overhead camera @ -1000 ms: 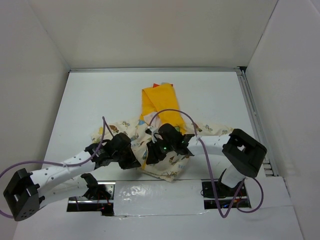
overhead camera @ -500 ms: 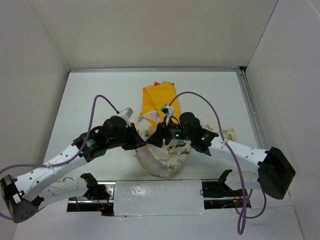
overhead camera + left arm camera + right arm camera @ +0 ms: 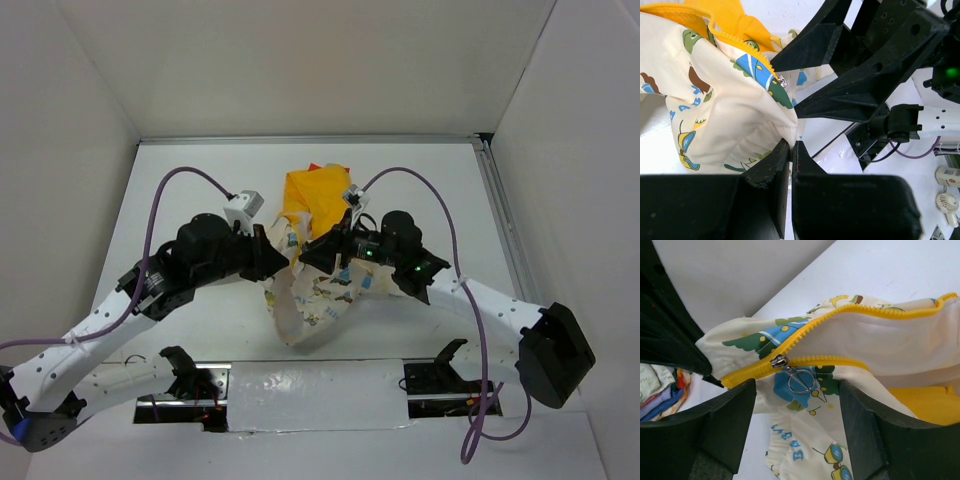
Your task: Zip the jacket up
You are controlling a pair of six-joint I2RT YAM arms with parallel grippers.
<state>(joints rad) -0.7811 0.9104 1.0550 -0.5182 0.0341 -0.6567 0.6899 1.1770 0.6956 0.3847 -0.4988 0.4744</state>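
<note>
The cream cartoon-printed jacket (image 3: 725, 115) is being pinched by the left gripper (image 3: 791, 150); its silver ring pull (image 3: 801, 381) is being straddled by the released right gripper (image 3: 796, 387), yellow zipper (image 3: 810, 330) running toward two o'clock.

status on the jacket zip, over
Left gripper shut on jacket edge, jacket held up. Right gripper open, fingers either side of zipper slider, not gripping. Zipper teeth mostly apart beyond it. Nothing blocking.

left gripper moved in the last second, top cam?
Yes. The left gripper has gone farther from the taped strip at the near edge, toward the back wall, pinching the jacket.
</note>
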